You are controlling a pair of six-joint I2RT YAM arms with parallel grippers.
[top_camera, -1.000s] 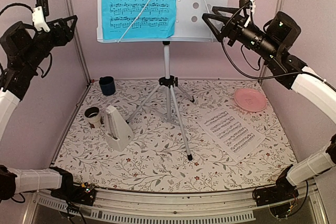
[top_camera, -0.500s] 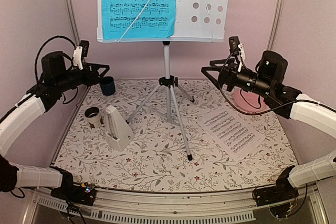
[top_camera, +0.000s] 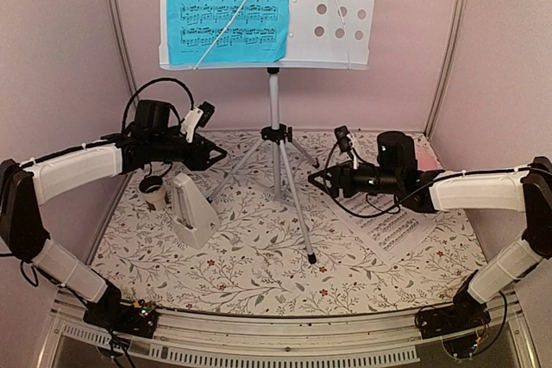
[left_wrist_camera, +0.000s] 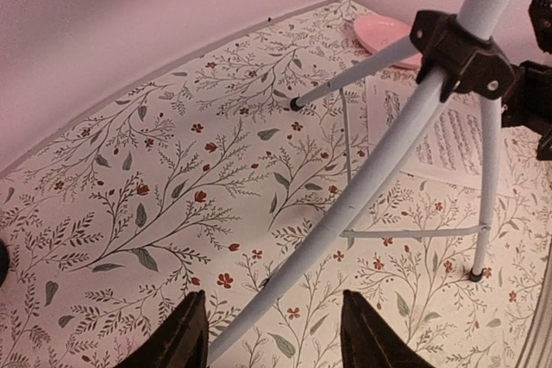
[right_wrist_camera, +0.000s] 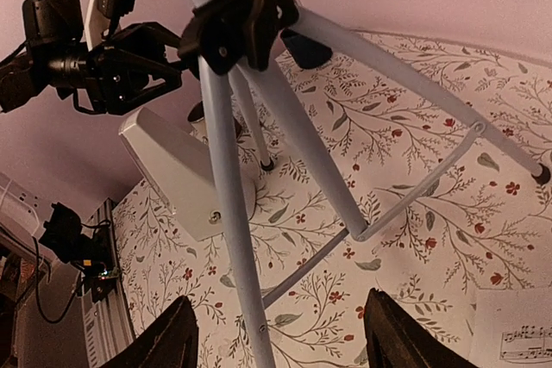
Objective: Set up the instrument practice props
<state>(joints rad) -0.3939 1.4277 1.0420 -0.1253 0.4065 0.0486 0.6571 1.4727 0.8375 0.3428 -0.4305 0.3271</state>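
Note:
The pale perforated music stand (top_camera: 332, 6) stands on its silver tripod (top_camera: 275, 109) at the back centre. The bright blue music sheet (top_camera: 228, 6) rests on its desk. The white music sheet (top_camera: 388, 221) lies flat on the table to the right. The white metronome (top_camera: 191, 210) stands left of the tripod. My left gripper (top_camera: 216, 154) hangs low, left of the tripod and open. In the left wrist view a tripod leg (left_wrist_camera: 362, 187) runs between its jaws (left_wrist_camera: 276, 342). My right gripper (top_camera: 317, 180) is open right of the tripod. Another leg (right_wrist_camera: 228, 213) stands just ahead of its jaws (right_wrist_camera: 280, 338).
A pink plate (top_camera: 427, 161) sits at the back right, partly behind my right arm. A small pale cup (top_camera: 152, 187) stands beside the metronome. Pink walls close in the floral table on three sides. The tripod's thin cross braces (right_wrist_camera: 414, 196) span low between the legs.
Both arms have come down from beside the stand's desk to low positions either side of the tripod. Both sets of jaws have narrowed a little.

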